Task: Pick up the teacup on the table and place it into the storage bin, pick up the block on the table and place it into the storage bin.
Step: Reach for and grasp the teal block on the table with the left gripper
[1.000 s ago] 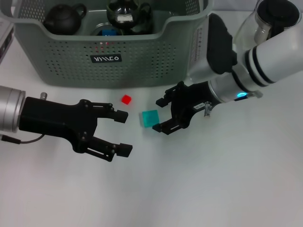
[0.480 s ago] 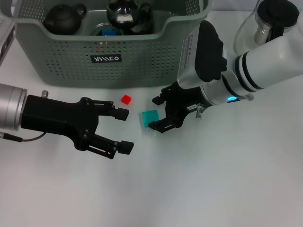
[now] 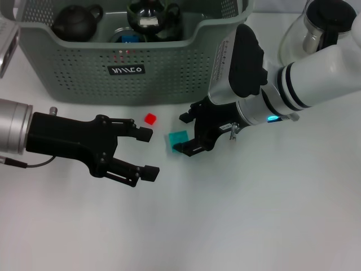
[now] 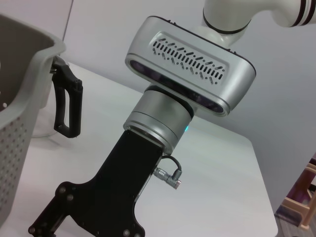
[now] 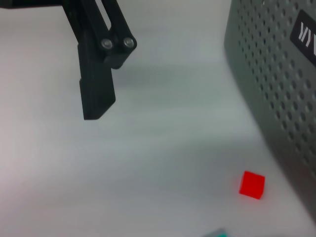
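Head view: right tool closing in on the teal block

Seen over the last second: right tool [image 3: 187,133] shifted leftward and lower, now at the teal block [image 3: 179,138] on the counter [image 3: 254,214], fingers spread, one over its near edge, block not yet pinched. Teal block itself unmoved, lying flat just in front of the storage bin [image 3: 169,68]. Small red block [image 3: 150,118] likewise unmoved, just beside the bin's front wall, between the two tools. Left tool [image 3: 145,152] barely changed, hovering wide open and empty, near the red block. Dark teapot [image 3: 76,22] and other dark ware already inside the bin; no teacup visible on the counter. Judged: approach nearly finished, closing on the teal block likely next, then lift over the scooped rim.
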You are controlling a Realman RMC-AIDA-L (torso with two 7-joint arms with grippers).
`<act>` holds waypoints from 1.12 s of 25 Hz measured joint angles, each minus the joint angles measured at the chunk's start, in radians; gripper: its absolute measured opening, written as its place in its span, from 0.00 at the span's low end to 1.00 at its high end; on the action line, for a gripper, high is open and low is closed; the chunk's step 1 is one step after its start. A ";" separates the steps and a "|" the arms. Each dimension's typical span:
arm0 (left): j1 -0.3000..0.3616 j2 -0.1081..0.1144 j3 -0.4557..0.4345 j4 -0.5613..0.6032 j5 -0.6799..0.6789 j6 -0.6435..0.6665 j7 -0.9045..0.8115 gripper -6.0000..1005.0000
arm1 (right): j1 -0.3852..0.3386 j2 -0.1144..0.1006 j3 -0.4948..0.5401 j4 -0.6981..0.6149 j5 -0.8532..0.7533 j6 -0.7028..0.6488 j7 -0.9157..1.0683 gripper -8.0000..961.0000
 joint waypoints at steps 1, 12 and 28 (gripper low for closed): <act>-0.001 0.000 0.000 0.000 0.000 0.000 0.000 0.95 | -0.002 0.000 0.000 0.000 0.002 0.000 0.000 0.78; -0.008 0.000 0.000 0.000 0.000 0.000 0.000 0.95 | -0.008 0.001 -0.023 0.002 0.034 0.001 -0.005 0.78; -0.017 0.000 0.000 0.000 0.000 -0.005 0.000 0.95 | -0.012 0.002 -0.022 0.011 0.034 0.000 -0.009 0.78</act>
